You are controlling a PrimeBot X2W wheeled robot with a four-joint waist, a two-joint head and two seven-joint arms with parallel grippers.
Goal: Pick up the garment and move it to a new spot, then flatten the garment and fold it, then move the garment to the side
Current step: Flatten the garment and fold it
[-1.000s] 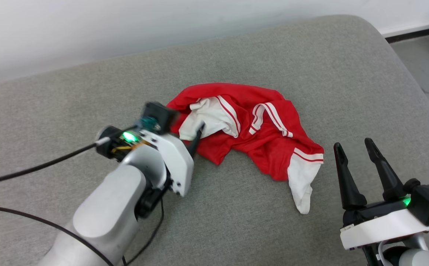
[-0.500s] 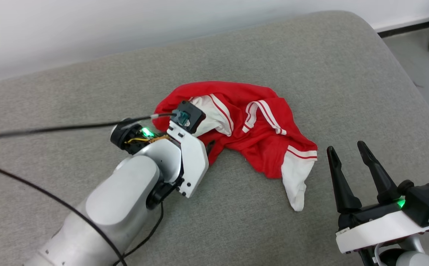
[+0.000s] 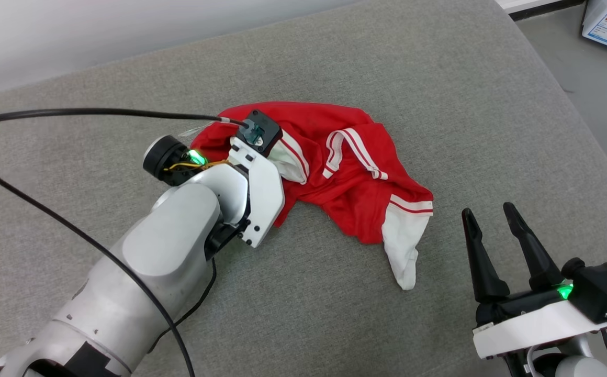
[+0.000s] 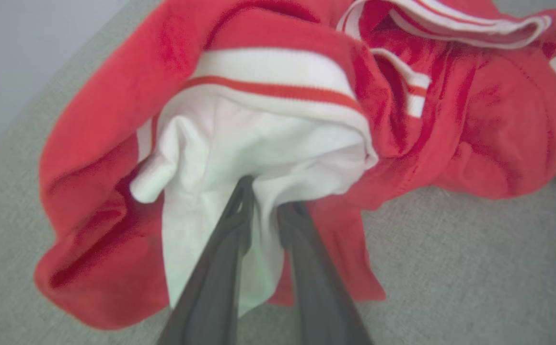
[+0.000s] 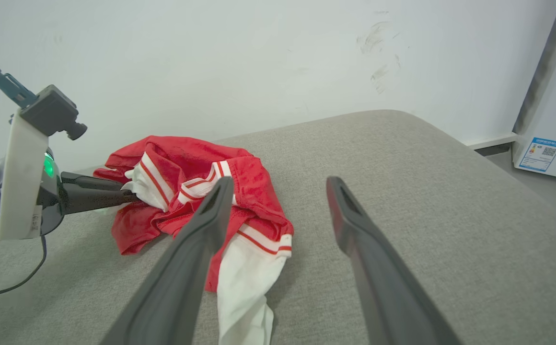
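The garment (image 3: 350, 180) lies crumpled at centre frame; the left claw (image 4: 268, 196) pinches its white sleeve, the right claw (image 3: 486, 209) gapes lower right, apart.

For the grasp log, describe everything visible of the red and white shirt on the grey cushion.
The crumpled red T-shirt of thin knit-looking cloth, with white short sleeves and red-white striped trim, lies bunched on the grey fabric cushion. The left gripper's dark fingers are shut on a fold of one white sleeve; the other white sleeve trails toward the open right gripper, which is apart from it.
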